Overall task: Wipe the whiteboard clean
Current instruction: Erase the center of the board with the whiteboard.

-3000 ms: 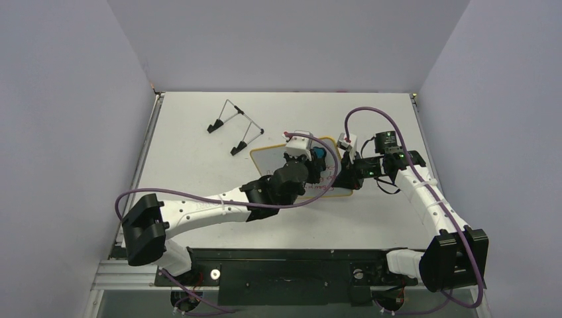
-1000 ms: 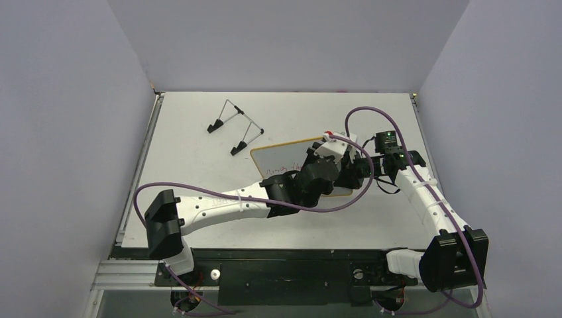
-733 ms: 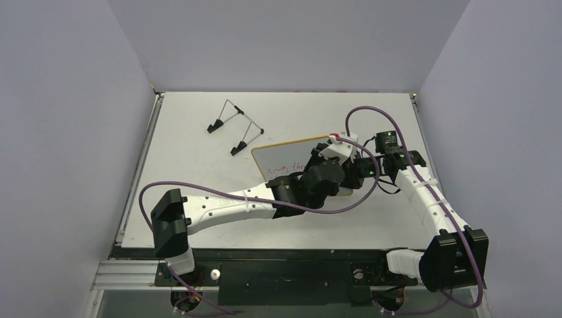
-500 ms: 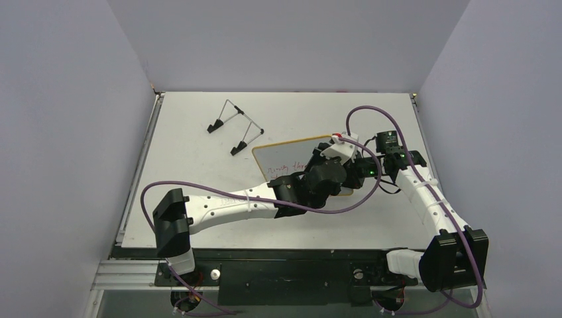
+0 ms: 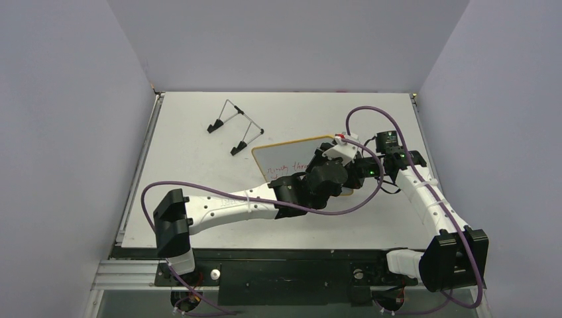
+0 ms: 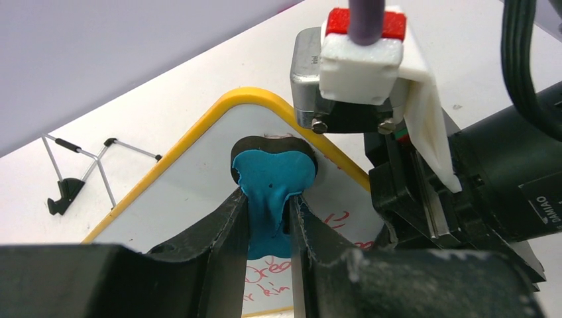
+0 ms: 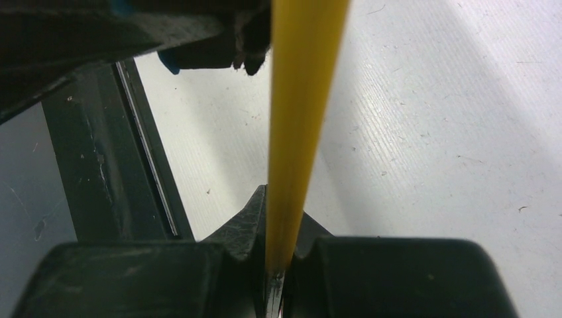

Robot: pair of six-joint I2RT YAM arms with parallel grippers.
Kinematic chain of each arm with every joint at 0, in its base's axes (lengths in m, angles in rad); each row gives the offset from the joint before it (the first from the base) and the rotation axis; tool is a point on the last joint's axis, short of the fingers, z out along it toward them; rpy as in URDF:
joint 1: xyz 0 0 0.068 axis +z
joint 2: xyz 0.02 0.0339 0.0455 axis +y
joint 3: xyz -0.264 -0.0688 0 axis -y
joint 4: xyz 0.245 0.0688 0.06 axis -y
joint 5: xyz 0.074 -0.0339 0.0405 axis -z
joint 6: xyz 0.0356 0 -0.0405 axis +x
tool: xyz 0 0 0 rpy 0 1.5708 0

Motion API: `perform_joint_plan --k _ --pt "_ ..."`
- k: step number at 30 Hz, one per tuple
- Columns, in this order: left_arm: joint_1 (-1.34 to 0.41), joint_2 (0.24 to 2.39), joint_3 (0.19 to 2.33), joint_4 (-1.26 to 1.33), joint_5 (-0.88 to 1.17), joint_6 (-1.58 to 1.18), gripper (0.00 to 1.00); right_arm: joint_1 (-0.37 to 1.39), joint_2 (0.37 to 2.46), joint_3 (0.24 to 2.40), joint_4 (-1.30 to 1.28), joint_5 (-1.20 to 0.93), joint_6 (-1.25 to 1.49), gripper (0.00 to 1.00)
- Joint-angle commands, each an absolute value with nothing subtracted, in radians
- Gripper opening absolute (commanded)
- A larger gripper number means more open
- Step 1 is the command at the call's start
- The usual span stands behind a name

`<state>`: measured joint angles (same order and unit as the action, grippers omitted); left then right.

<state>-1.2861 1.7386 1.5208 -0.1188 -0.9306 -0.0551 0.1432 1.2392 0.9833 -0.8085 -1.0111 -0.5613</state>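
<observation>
The whiteboard (image 5: 285, 156) is held up over the table's middle right, white with a yellow-orange rim and red handwriting along its near part. In the left wrist view the whiteboard (image 6: 199, 172) shows its far corner and red writing near the fingers. My left gripper (image 6: 270, 218) is shut on the blue eraser (image 6: 273, 179), whose dark pad presses on the board near its far right corner. My right gripper (image 7: 283, 265) is shut on the board's yellow rim (image 7: 298, 99), seen edge-on. From above the right gripper (image 5: 358, 173) sits at the board's right edge, partly hidden by the left wrist (image 5: 328, 173).
A thin wire stand (image 5: 235, 127) with black feet lies at the back left of the table; it also shows in the left wrist view (image 6: 86, 165). Purple cables loop over both arms. Grey walls close in the table on three sides.
My left arm turned its wrist and moved the eraser only a little near the board's far right corner, then nearly stopped. The right gripper stayed clamped on the rim.
</observation>
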Motion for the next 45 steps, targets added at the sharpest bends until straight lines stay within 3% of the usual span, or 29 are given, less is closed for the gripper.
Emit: perform_joint_plan --k 1,40,45 --pt "-1.291 1.765 1.572 -0.039 -0.908 -0.032 0.00 0.164 1.194 0.995 -0.796 -1.092 -0.617 0.00" --pt "-1.323 1.845 1.635 -0.251 -0.724 -0.146 0.00 0.163 1.191 0.996 -0.799 -1.098 -0.619 0.00" --pt "-1.292 1.755 1.555 -0.216 -0.741 -0.176 0.00 0.162 1.188 0.995 -0.799 -1.098 -0.620 0.00"
